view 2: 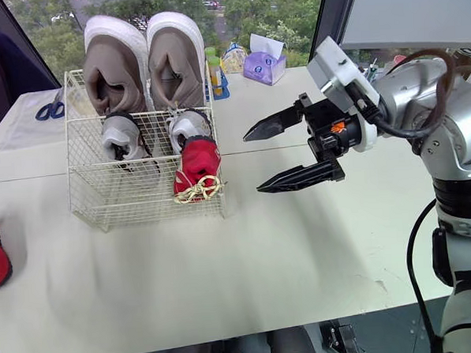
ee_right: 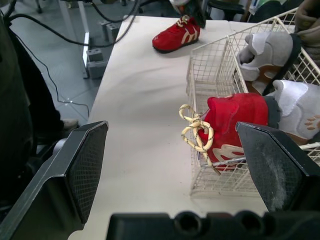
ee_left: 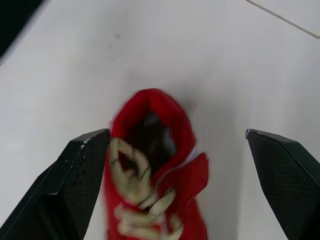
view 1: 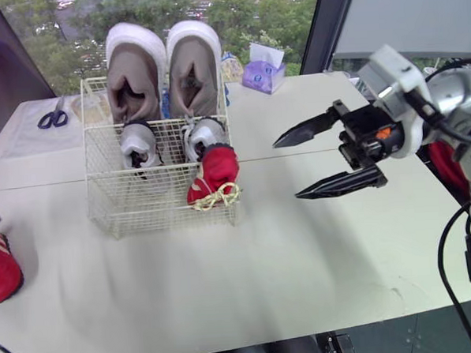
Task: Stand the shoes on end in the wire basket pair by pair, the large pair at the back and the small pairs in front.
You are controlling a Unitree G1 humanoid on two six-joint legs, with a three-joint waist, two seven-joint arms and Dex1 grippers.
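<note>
Your left claw [ee_left: 175, 134] hangs wide open over the loose red shoe [ee_left: 187, 175], at eight o'clock from the basket [view 1: 126, 206]. It should be light and soft: pinch its sides, clear of the laces [ee_left: 132, 172]. Its mate [view 1: 216, 168] stands inside. Your right claw [view 1: 286, 170], at three o'clock, gapes empty. The pale surface [view 1: 265, 286] looks smooth; windows [view 1: 78, 34] at twelve.

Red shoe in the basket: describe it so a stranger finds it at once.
On the white table stands a wire basket holding shoes on end. In its front right corner, ahead of the small grey pair, is the red shoe. It is the only red one inside, with cream laces bunched against the wire.
</note>
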